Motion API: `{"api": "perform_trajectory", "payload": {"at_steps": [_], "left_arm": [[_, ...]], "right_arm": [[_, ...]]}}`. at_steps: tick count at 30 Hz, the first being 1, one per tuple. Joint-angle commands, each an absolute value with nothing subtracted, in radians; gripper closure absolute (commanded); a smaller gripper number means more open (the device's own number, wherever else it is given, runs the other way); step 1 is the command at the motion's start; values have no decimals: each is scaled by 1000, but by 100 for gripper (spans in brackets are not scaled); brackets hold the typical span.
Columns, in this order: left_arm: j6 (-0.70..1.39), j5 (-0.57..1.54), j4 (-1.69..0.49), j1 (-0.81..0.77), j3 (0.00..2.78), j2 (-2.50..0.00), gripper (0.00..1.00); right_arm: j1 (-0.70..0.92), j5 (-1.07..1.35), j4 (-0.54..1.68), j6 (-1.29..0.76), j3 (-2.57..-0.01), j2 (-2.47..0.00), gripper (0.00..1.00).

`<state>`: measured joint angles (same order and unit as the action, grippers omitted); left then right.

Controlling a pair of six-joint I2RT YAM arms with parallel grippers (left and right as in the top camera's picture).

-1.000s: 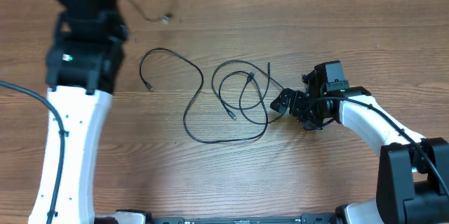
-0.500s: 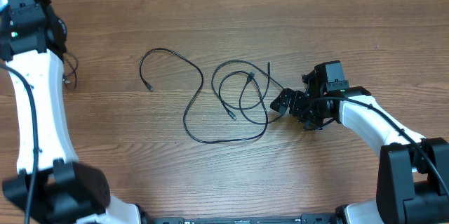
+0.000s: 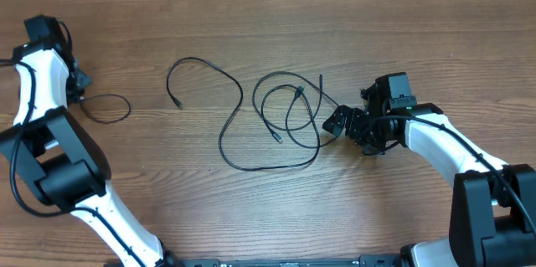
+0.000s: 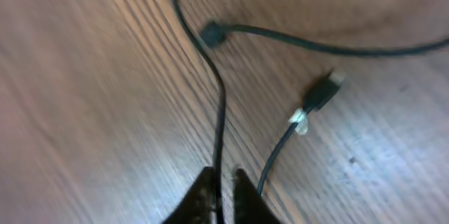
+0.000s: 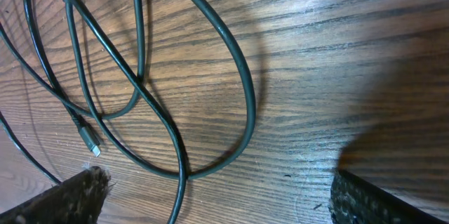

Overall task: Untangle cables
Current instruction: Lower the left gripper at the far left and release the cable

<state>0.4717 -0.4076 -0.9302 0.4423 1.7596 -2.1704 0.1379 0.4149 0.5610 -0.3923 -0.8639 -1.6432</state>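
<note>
Two thin black cables lie tangled mid-table: a long one (image 3: 224,125) and a coiled one (image 3: 289,108) overlapping it. A third cable (image 3: 110,108) lies apart at the far left as a small loop. My left gripper (image 3: 81,94) sits at that loop's end. In the left wrist view this cable (image 4: 221,104) runs between the fingertips (image 4: 208,182) of the left gripper (image 4: 223,176), which stand slightly apart; its plug (image 4: 324,92) rests on the wood. My right gripper (image 3: 350,131) stands wide open at the coil's right edge, with the loop (image 5: 242,76) lying between its fingers, untouched.
The wooden table (image 3: 268,208) carries only the cables and both arms. Thick black arm wiring (image 3: 21,192) runs along the left arm. A small plug (image 5: 91,143) lies near the right gripper's left finger (image 5: 81,196).
The left arm swung from the table's upper left to the far left edge, carrying one cable along; its jaws have parted slightly. The right arm has not moved.
</note>
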Motion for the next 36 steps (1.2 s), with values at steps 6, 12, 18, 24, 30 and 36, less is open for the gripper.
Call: {"api": "perform_trajectory", "payload": {"at_steps": [6, 12, 18, 24, 30, 36], "left_arm": [[448, -289, -947, 454, 1774, -2220, 35], [284, -19, -931, 456, 1779, -2220, 0], [369, 57, -1006, 479, 1848, -2197, 0], [408, 198, -1157, 495, 2030, -2184, 0], [398, 345, -1204, 474, 2057, -2185, 43], [381, 217, -1203, 424, 1967, -2186, 96]], "right_arm": [[135, 420, 554, -393, -892, -1645, 0], [135, 420, 554, -393, -892, -1645, 0], [135, 420, 554, -393, -892, -1645, 0], [135, 420, 554, -393, -892, -1645, 0], [135, 420, 554, -393, -892, -1645, 0], [135, 420, 554, -393, -892, -1645, 0]]}}
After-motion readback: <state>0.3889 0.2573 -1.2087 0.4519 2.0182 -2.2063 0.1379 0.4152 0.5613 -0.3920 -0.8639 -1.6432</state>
